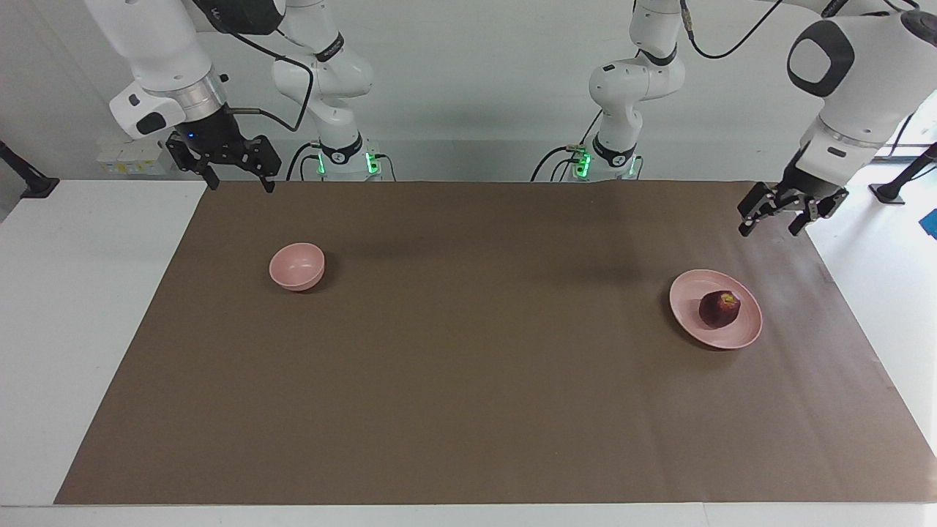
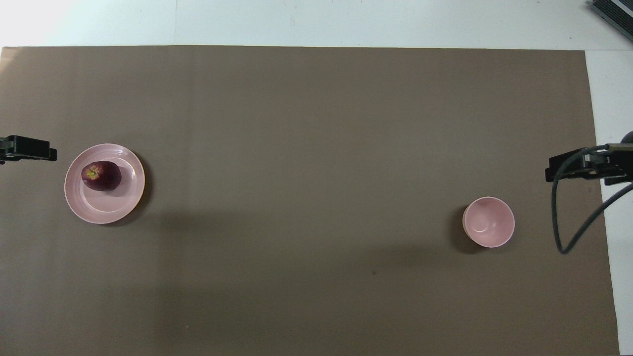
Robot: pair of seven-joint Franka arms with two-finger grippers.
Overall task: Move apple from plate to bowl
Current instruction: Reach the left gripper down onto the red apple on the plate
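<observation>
White tabletop (image 1: 80, 307) carries a large brown mat (image 1: 468, 380) that reaches nearly to each end, with bare white margins beside it at both arms' ends. Open mat lies between the two dishes, and also between the dishes and the edge farthest from the robots.

Toward the left arm's end sits the plate (image 1: 695, 326), wide, shallow and pale pink. On it rests the apple (image 1: 719, 308), dark red with its yellowish stem patch turned up, lying off-centre toward the rim at the left arm's end of the table; the overhead view shows the same placing (image 2: 101, 176) on the plate (image 2: 111, 207).

Toward the right arm's end, well apart from the plate, stands the bowl (image 1: 296, 266), small, deep and pale pink, upright; the overhead view shows only its pink inner wall (image 2: 488, 222).

Left gripper (image 1: 777, 220) hangs in the air over the mat's edge at its own end, near the plate but clear of it, fingers spread and holding nothing.

Right gripper (image 1: 238, 179) waits raised over the mat's edge at its own end, apart from the bowl, fingers likewise spread and empty.
</observation>
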